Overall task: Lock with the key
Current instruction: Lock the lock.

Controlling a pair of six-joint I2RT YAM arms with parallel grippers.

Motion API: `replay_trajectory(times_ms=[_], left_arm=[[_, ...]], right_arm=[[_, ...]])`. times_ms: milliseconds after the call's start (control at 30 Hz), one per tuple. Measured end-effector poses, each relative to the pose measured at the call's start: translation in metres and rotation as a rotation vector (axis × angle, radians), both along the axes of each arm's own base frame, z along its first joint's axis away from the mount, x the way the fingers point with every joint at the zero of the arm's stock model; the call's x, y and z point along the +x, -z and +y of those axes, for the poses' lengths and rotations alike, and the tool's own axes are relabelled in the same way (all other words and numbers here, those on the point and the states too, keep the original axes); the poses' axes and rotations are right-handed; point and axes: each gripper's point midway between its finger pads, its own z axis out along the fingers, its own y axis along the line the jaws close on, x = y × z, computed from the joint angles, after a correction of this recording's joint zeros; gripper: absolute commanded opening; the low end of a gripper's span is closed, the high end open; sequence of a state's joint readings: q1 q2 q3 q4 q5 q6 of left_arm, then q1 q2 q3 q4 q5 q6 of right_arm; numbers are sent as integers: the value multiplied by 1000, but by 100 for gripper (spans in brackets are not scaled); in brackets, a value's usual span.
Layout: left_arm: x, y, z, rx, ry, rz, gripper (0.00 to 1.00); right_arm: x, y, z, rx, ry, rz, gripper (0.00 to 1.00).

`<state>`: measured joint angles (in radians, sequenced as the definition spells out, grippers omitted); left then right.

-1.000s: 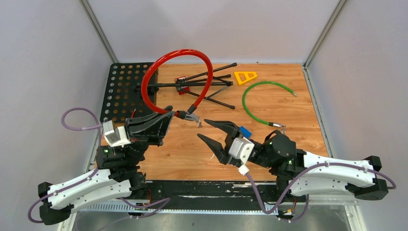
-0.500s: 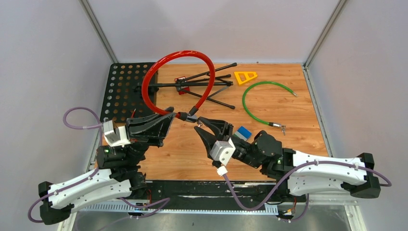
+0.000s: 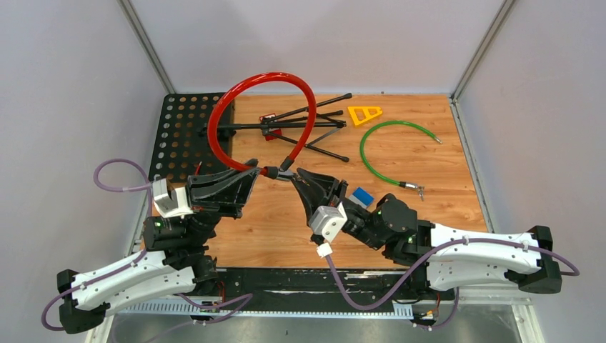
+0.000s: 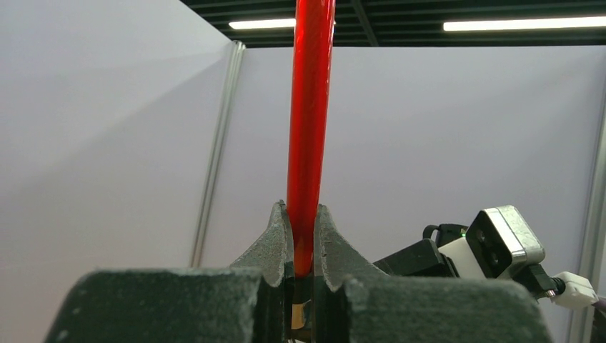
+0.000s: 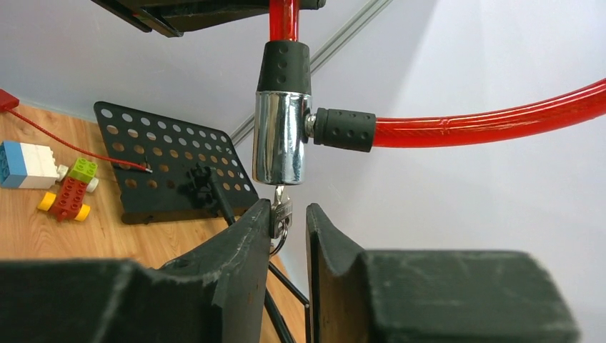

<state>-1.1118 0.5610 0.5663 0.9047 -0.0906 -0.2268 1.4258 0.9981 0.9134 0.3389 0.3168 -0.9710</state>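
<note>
I have the red cable lock (image 3: 264, 78) raised off the table (image 3: 429, 214) by the left gripper (image 4: 302, 236), whose jaws are clamped on the red cable just above the lock's chrome barrel (image 5: 280, 139). In the top view the barrel hangs between the two tools, at 3 o'clock from the left gripper and at 11 o'clock from the right wrist. The right gripper (image 5: 286, 221) is the one lined up to work it. From the right wrist camera the barrel stands straight at 12 o'clock from my fingertips. Its long axis runs 12 to 6, and the cable's black plug enters it from 3 o'clock. The key (image 5: 281, 212) sits in the barrel's 6 o'clock end on that same axis, its head and ring pointing down into the gap between my fingers. The right jaws stand narrowly apart: the key head touches the 9 o'clock finger, and a slit of daylight shows before the 3 o'clock finger. I judge the next move to be a pinch on the key head, then a roll about that 12-to-6 line.
</note>
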Motion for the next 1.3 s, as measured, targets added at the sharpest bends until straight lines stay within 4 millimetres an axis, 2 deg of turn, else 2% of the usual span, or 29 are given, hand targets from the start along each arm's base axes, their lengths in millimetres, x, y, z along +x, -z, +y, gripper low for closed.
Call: replay_trajectory(times_ms=[167,400,600,767,1000,1300], left_arm=[[0,-1,1,-5,0,-2,0],[-2,-1,0,0,5,-8,0],[-8,1,-10,51,35,-36,0],[-16,-2,-14,82,67,-75,0],[-28,-3,-19,110,103,-136,0],[-49,-11,-23,162,167,-234,0]], right_arm=[[-2,-2,0,6,-13,0,17],[-7,-1,1,3,-49,10,15],[-11,8,3,-24,-72,33,7],[-14,5,0,-7,-90,51,0],[-23,4,-1,-5,-148,90,0],[-48,0,-3,-11,-297,154,0]])
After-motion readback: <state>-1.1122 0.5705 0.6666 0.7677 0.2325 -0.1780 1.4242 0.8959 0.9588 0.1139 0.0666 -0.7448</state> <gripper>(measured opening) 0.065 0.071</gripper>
